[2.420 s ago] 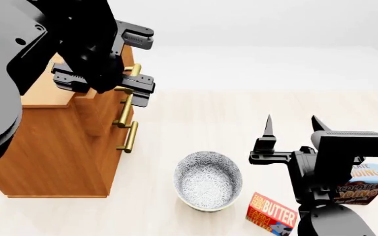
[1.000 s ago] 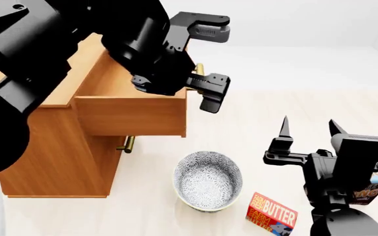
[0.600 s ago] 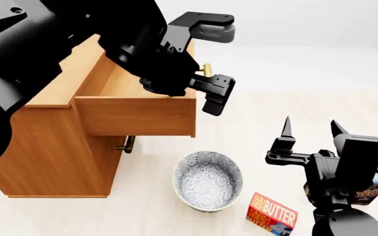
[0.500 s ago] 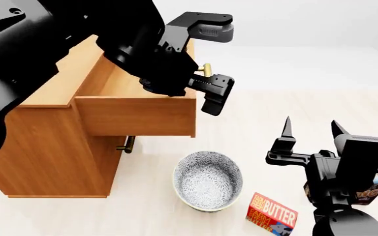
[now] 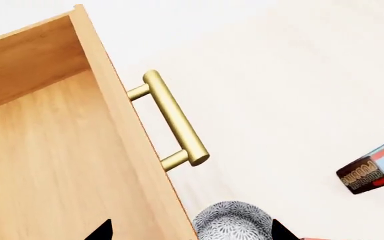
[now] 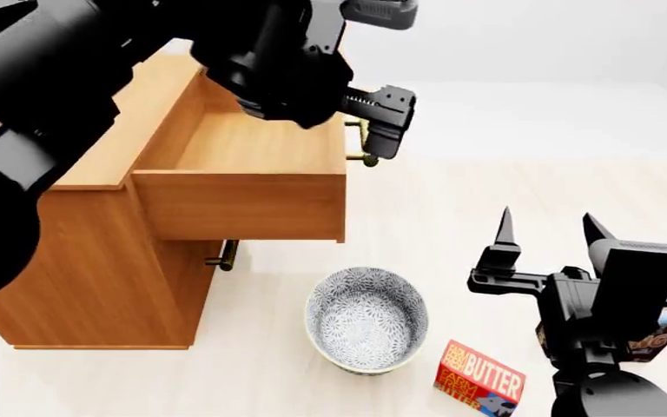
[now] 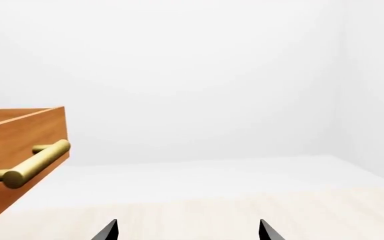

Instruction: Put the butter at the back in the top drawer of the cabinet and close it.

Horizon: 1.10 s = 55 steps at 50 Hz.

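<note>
Your left gripper (image 6: 371, 61) hovers open and empty above the pulled-out top drawer (image 6: 241, 178) of the cabinet (image 6: 90, 261); your right gripper (image 6: 545, 228) waits open near the pudding box; the butter (image 6: 481, 376) lies on the pale surface (image 6: 485, 187) beside the bowl (image 6: 366, 318). Next, seemingly, lower the right gripper onto the pudding box. White walls surround.

- Cabinet (image 6: 90, 261): light-brown wood.
- Drawer (image 6: 241, 204): same light-brown wood; handle (image 5: 173, 120) brass.
- Bowl (image 6: 366, 319): white with a fine grey speckled pattern.
- Butter (image 6: 481, 379): orange-red box, white lettering, yellow and blue accents.
- Pudding box (image 5: 377, 165): dark brown and blue.
- Arms: black.
- Surface (image 6: 519, 187): pale cream.
</note>
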Available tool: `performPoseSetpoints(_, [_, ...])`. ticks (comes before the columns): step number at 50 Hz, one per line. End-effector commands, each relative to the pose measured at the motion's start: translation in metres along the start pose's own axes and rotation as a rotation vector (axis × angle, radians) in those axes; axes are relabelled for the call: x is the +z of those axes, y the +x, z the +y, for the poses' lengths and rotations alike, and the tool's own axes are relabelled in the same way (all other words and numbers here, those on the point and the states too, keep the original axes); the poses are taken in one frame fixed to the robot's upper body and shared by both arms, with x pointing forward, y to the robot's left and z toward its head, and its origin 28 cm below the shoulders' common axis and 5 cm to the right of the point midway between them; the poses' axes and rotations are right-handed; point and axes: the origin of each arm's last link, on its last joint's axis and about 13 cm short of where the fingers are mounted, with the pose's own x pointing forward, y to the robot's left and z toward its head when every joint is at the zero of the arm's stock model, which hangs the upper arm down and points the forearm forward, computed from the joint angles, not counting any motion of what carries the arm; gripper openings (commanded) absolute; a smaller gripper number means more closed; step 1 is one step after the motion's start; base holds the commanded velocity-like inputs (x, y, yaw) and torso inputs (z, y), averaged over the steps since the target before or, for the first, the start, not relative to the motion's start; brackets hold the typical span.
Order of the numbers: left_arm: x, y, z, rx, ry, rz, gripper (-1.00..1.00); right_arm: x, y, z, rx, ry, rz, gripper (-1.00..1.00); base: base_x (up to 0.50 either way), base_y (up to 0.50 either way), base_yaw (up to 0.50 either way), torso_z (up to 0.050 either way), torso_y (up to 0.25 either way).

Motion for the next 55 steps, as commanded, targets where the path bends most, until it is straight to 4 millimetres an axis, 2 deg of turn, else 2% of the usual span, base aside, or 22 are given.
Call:
performPoseSetpoints(1, [0.011,-0.008,-0.001,0.196,-0.028,-0.064,1.00,0.001,-0.001,0.000,0.004,-0.002,0.000,1.00,0.00,0.00,0.00,0.000,0.000])
performPoseSetpoints(9, [0.030,-0.041,0.003,0.225,-0.037,-0.150,1.00,0.003,-0.002,0.000,0.005,-0.011,0.003,1.00,0.00,0.00,0.00,0.000,0.000])
performPoseSetpoints(12, [0.036,-0.061,0.003,0.190,-0.033,-0.203,1.00,0.007,-0.002,0.000,0.008,-0.017,0.004,1.00,0.00,0.00,0.00,0.000,0.000])
performPoseSetpoints(18, [0.002,-0.108,0.002,0.080,-0.028,-0.310,1.00,0.019,0.001,-0.002,0.019,-0.056,0.021,1.00,0.00,0.00,0.00,0.000,0.000])
performPoseSetpoints(25, [-0.044,-0.134,0.002,-0.009,-0.027,-0.382,1.00,0.035,0.006,-0.007,0.095,-0.158,0.105,1.00,0.00,0.00,0.00,0.000,0.000])
performPoseSetpoints(32, [-0.091,-0.148,0.001,-0.063,-0.012,-0.432,1.00,0.053,0.017,-0.017,0.228,-0.285,0.259,1.00,0.00,0.00,0.00,0.000,0.000])
performPoseSetpoints(38, [-0.119,-0.158,0.001,-0.114,-0.009,-0.451,1.00,0.075,0.026,-0.029,0.267,-0.371,0.341,1.00,0.00,0.00,0.00,0.000,0.000])
performPoseSetpoints(43, [-0.143,-0.158,0.008,-0.152,-0.013,-0.452,1.00,0.091,0.041,-0.041,0.404,-0.524,0.506,1.00,0.00,0.00,0.00,0.000,0.000])
performPoseSetpoints(48, [-0.159,-0.156,0.015,-0.185,-0.040,-0.452,1.00,0.112,0.053,-0.052,0.502,-0.624,0.613,1.00,0.00,0.00,0.00,0.000,0.000])
performPoseSetpoints(55, [-0.177,-0.164,0.015,-0.261,-0.022,-0.491,1.00,0.142,0.070,-0.060,0.722,-0.733,0.754,1.00,0.00,0.00,0.00,0.000,0.000])
